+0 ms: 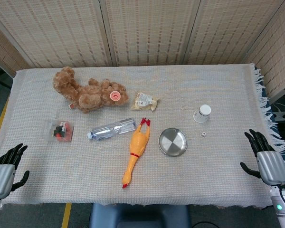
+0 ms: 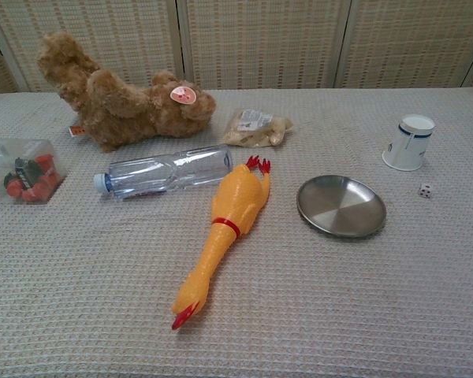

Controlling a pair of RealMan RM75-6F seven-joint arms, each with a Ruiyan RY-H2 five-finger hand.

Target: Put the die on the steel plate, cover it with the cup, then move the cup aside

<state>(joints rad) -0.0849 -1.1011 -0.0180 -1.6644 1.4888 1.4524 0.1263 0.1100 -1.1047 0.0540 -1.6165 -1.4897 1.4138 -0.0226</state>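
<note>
A small white die (image 1: 204, 134) (image 2: 426, 190) lies on the cloth, right of the round steel plate (image 1: 173, 141) (image 2: 341, 206) and apart from it. Behind the die a white paper cup (image 1: 202, 113) (image 2: 408, 142) stands upside down. In the head view my right hand (image 1: 267, 159) hovers at the table's right front edge, fingers spread and holding nothing, well right of the die. My left hand (image 1: 5, 169) is at the left front edge, also empty with fingers apart. The chest view shows neither hand.
A yellow rubber chicken (image 1: 136, 152) (image 2: 222, 231) lies just left of the plate. Behind it are a clear water bottle (image 1: 112, 129) (image 2: 164, 172), a brown teddy bear (image 1: 88, 91) (image 2: 118, 102), a snack packet (image 1: 145, 100) (image 2: 257, 127) and a clear box of red pieces (image 1: 60, 131) (image 2: 20, 171).
</note>
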